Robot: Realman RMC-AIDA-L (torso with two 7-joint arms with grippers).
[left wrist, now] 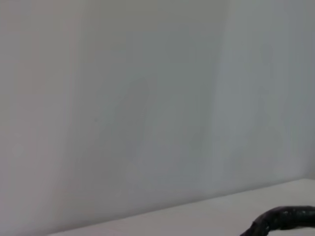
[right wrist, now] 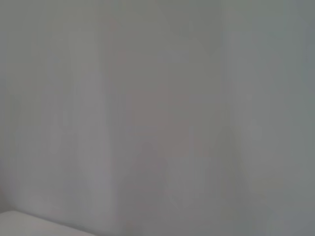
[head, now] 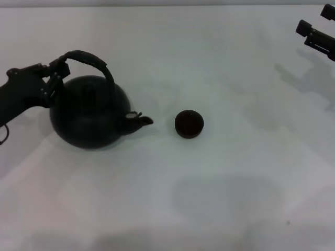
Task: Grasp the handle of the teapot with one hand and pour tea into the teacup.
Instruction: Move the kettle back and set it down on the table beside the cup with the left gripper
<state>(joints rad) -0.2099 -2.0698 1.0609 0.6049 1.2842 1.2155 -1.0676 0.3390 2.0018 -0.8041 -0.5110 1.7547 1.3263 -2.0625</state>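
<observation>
Left hand [head: 58, 70] reaches in from the left edge of the head view, black, its tip at the left end of the black arched rough-wrapped handle [head: 91, 60]. It looks to touch the handle there, but whether its fingers are apart or clamped on the hoop I cannot tell. Large round matte-black teapot [head: 89, 112] sits on the white desk [head: 220, 198], directly under and just right of this hand, body upright, handle arching over its top. Short curved spout [head: 140, 120] points right toward the tiny round dark brown-black handleless teacup [head: 189, 124]. Cup stands upright on the desk, near the spout tip but apart from it, a clear gap between them. Cup lies well right of the left hand, with the pot between.

Left wrist view: mostly blank pale wall, strip of desk, and a piece of the rough black handle [left wrist: 283, 220] at the picture's corner; own fingers not shown.

Right hand [head: 316, 34] is parked at the far right corner of the head view, raised, well apart from pot and cup; fingers open. Right wrist view shows only pale wall and a sliver of desk.
</observation>
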